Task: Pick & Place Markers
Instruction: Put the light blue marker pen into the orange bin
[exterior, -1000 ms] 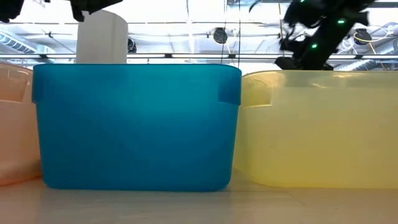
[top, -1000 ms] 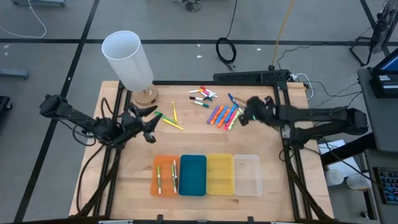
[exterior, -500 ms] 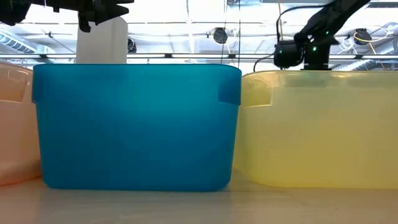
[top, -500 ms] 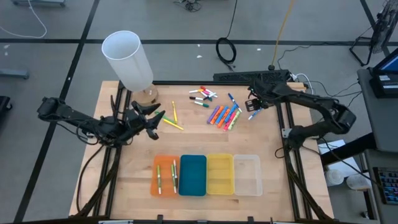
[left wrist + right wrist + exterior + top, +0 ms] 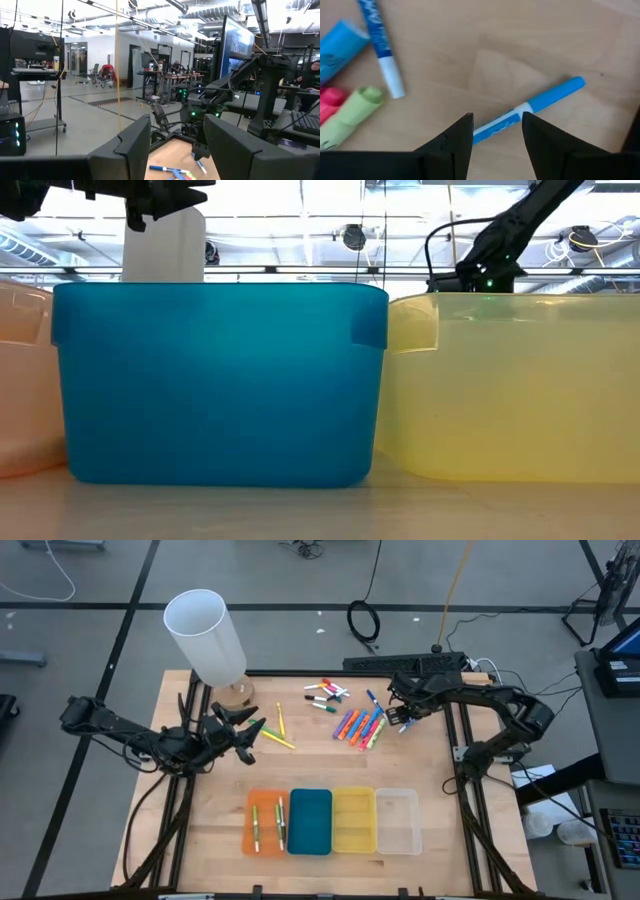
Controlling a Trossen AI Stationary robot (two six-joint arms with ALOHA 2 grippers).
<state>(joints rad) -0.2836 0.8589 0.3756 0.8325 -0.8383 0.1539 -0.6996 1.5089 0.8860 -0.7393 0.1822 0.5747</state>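
Markers lie on the wooden table in loose groups: an orange, pink and green cluster, small ones behind it, two yellow ones and a green one near the left arm. Two green markers lie in the orange tray. My right gripper is open, pointing down over a lone blue marker lying flat on the table right of the cluster. Its fingers stand on either side of the marker's white middle. My left gripper is open and empty, held level beside the yellow markers.
Orange, blue, yellow and clear trays stand in a row at the table's near edge. A tall white cylinder on a wooden base stands at the far left corner. Another blue marker lies by the right gripper.
My right gripper has swung toward the table's far edge and come down over the lone blue marker, its arm folding up behind it. It has stayed open.
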